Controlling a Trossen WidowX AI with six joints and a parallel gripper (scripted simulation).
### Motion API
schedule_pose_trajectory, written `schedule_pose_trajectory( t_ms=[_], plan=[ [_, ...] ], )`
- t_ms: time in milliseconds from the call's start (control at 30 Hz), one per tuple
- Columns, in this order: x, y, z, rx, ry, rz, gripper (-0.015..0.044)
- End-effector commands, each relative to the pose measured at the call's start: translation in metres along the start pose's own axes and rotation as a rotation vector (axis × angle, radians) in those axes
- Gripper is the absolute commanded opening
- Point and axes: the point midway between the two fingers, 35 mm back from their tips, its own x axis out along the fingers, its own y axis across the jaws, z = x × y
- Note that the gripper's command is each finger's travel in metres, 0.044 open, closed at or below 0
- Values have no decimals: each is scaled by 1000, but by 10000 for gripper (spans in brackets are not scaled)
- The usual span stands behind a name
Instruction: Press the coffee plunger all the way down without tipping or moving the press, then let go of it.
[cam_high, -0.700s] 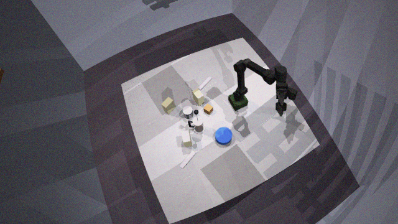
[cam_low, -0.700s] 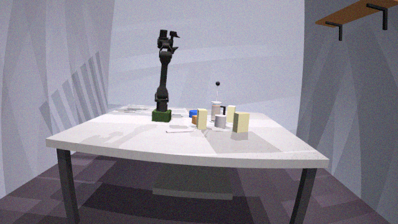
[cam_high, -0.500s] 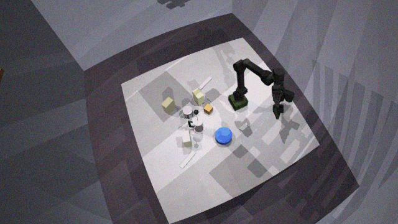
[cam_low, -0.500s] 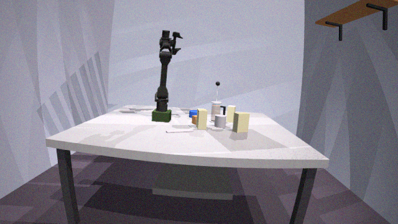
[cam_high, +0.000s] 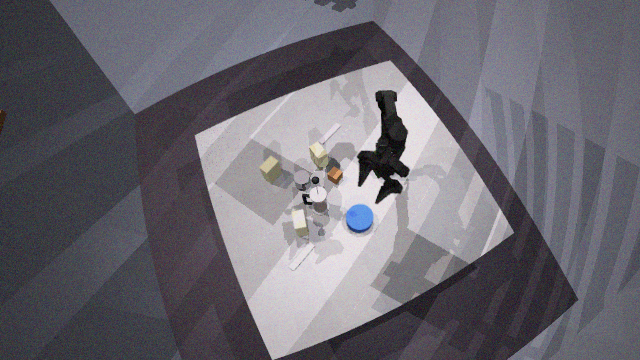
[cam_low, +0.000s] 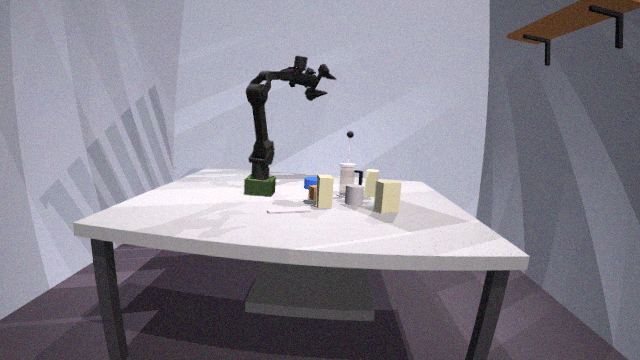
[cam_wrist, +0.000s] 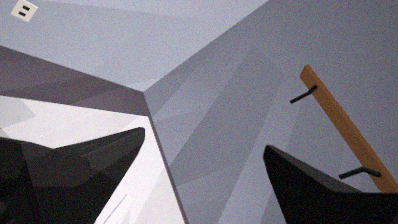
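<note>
The coffee press (cam_high: 320, 204) (cam_low: 346, 182) stands upright on the table, with a clear body, brown contents, a pale lid and a black handle. Its thin plunger rod rises well above the lid, topped by a black knob (cam_high: 315, 180) (cam_low: 350, 134). My gripper (cam_high: 369, 193) (cam_low: 330, 85) (cam_wrist: 204, 142) is open and empty. In the exterior view it is high above the table, well above knob height and to the left of the press. It touches nothing. The press does not show in the wrist view.
A grey cup (cam_high: 301, 179) (cam_low: 354, 195) stands close to the press. Cream blocks (cam_high: 270, 169) (cam_high: 318, 155) (cam_high: 299, 222) stand around them. An orange cube (cam_high: 335, 175) and a blue disc (cam_high: 359, 218) (cam_low: 310, 183) lie on the arm's side. White strips (cam_high: 330, 134) (cam_high: 302, 257) lie flat. A shelf (cam_low: 575, 21) (cam_wrist: 345, 127) is on the wall.
</note>
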Motion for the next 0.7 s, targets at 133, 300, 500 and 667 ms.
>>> schedule_pose_trajectory(
  t_ms=[133,300,500,667],
  plan=[
    [1,-33,-124,367,255,-25,440],
    [-21,-44,-198,648,420,-87,440],
    [-54,-45,-253,924,552,-172,440],
    [-52,-34,-263,926,552,-171,440]
  ],
)
